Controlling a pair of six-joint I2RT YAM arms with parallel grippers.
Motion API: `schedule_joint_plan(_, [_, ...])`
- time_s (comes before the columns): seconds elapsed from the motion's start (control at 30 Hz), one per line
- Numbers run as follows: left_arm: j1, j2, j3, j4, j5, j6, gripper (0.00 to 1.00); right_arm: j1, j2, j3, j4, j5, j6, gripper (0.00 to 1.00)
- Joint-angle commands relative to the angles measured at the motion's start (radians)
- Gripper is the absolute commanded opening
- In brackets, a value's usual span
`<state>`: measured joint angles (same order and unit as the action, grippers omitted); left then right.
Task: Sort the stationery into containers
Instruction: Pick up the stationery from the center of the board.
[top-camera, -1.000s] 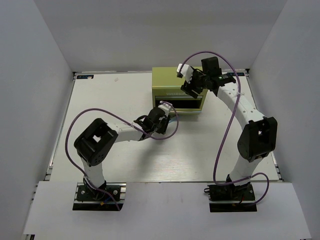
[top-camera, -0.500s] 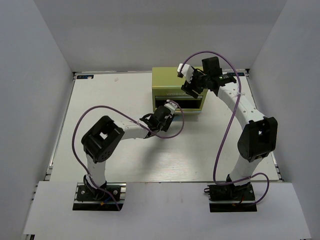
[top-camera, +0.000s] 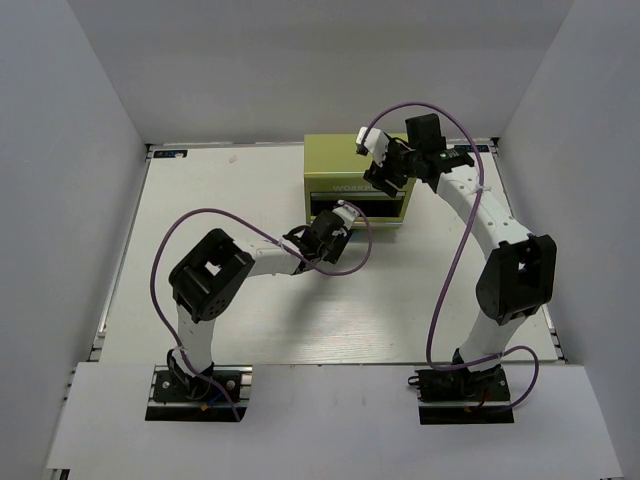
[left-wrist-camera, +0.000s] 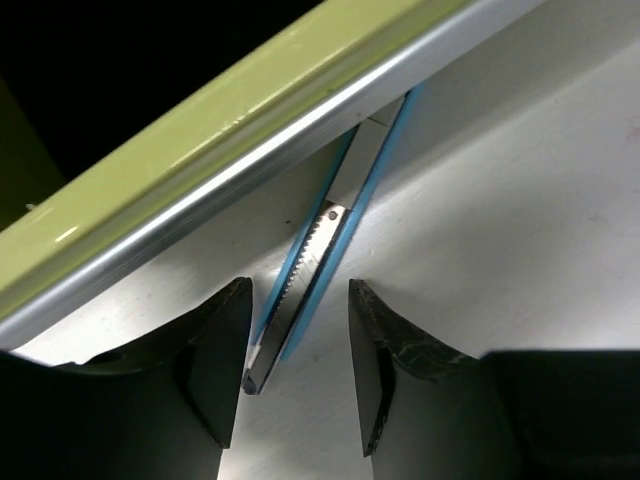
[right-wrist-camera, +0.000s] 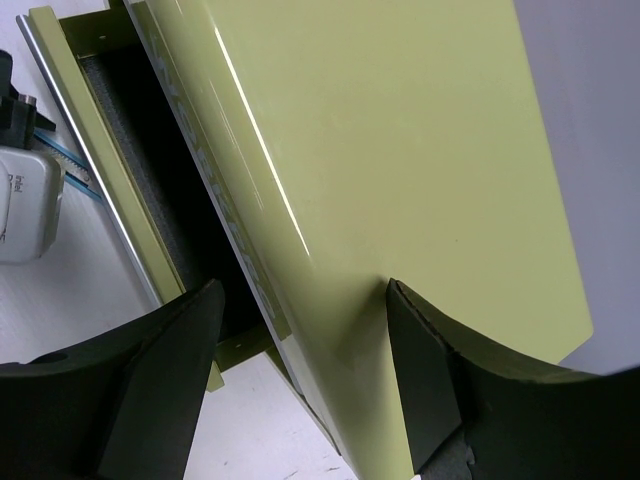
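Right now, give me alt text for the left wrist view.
A slim blue-silver stationery item lies on the white table inside the open left gripper, its far end meeting the metal-edged lip of the yellow-green drawer.

Tally — one chest, one box cutter
One yellow-green chest with one drawer open, ahead of my right gripper — one pale blue-silver box cutter inside my left gripper.

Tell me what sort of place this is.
Probably a robotics lab test cell: white table boxed in by plain grey panels, left arm and right arm bolted down, yellow-green drawer chest.
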<state>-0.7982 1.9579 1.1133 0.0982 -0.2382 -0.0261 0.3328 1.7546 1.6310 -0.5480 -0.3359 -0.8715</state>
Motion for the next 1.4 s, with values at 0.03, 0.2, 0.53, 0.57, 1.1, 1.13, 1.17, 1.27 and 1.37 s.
schedule_joint_plan(0.03, [-0.004, -0.014, -0.01, -0.052, 0.098, -0.008, 0.52, -0.015, -0.003, -0.04, -0.135, 0.015, 0.039, 0.71])
schedule_joint_plan(0.2, [-0.004, -0.025, -0.058, -0.075, 0.155, -0.035, 0.5, -0.015, -0.01, -0.046, -0.135, 0.008, 0.04, 0.71])
schedule_joint_plan(0.53, [-0.004, -0.085, -0.122, -0.103, 0.177, -0.089, 0.41, -0.015, -0.023, -0.059, -0.128, -0.005, 0.04, 0.71])
schedule_joint_plan(0.57, [-0.004, -0.085, -0.113, -0.112, 0.163, -0.089, 0.39, -0.018, -0.023, -0.059, -0.132, -0.005, 0.04, 0.71])
schedule_joint_plan(1.1, [-0.013, -0.342, -0.291, -0.123, 0.296, 0.003, 0.0, -0.018, -0.063, -0.114, -0.109, -0.005, 0.055, 0.71])
schedule_joint_plan(1.13, [-0.013, -0.362, -0.303, -0.123, 0.313, 0.021, 0.0, -0.02, -0.061, -0.118, -0.107, -0.003, 0.06, 0.71])
schedule_joint_plan(1.17, [-0.013, -0.398, -0.303, -0.123, 0.329, 0.053, 0.0, -0.021, -0.072, -0.117, -0.101, -0.008, 0.068, 0.71])
schedule_joint_plan(1.27, [-0.013, -0.448, -0.313, -0.132, 0.347, 0.118, 0.0, -0.025, -0.087, -0.132, -0.093, -0.012, 0.075, 0.71])
schedule_joint_plan(1.37, [-0.013, -0.479, -0.313, -0.132, 0.367, 0.179, 0.0, -0.034, -0.102, -0.155, -0.086, -0.011, 0.077, 0.71])
